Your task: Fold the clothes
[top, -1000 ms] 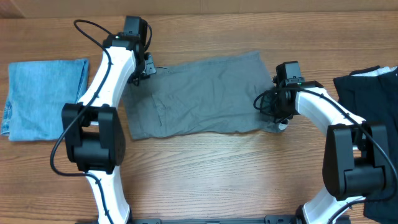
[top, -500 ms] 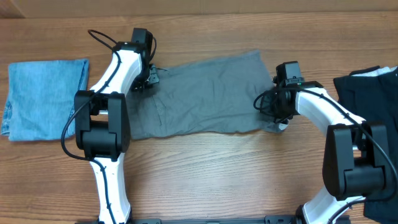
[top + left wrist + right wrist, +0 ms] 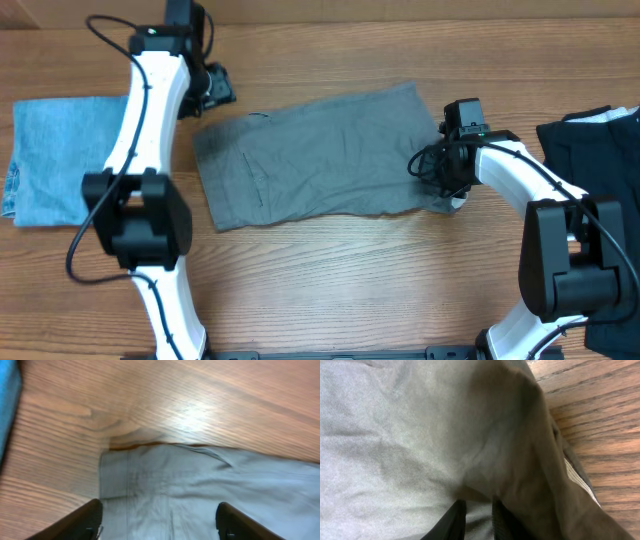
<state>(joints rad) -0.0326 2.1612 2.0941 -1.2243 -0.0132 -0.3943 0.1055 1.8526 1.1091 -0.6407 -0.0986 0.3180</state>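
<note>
Two arms flank the job. The left gripper [image 3: 215,88] hovers, jaws wide and empty, off the far-left corner of the plain mid-grey thin-cloth garment [image 3: 320,155] spread on the wooden worktop [image 3: 330,290]. The right gripper [image 3: 447,192] meets its near-right corner, its jaws' state unclear. Spreading looks done; next, probably, fresh corner grasps for a fold.

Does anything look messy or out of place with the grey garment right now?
Yes: the grey garment lies mostly flat, but its right end is humped into a raised fold beside the right gripper.
</note>
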